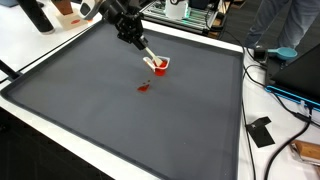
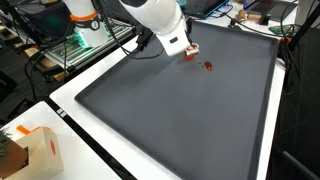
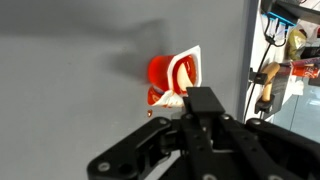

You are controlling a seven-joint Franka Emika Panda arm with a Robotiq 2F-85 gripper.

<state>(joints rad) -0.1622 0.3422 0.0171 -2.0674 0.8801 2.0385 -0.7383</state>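
A small red cup (image 1: 158,66) (image 2: 190,50) stands upright on the dark grey mat (image 1: 120,120) near its far edge. A white utensil (image 1: 149,57) runs from my gripper (image 1: 141,46) down into the cup. The jaws look closed around its upper end. In the wrist view the red cup (image 3: 163,73) with the white utensil (image 3: 181,72) in it sits just beyond my gripper (image 3: 203,96), whose black fingers stand together. A small red piece (image 1: 143,88) (image 2: 208,66) lies on the mat a short way from the cup.
The mat lies on a white table (image 1: 275,140) with a black object (image 1: 262,131) and cables (image 1: 285,92) beside it. A cardboard box (image 2: 35,150) sits at a table corner. A wire rack (image 2: 75,45) and people (image 1: 290,25) stand beyond the edges.
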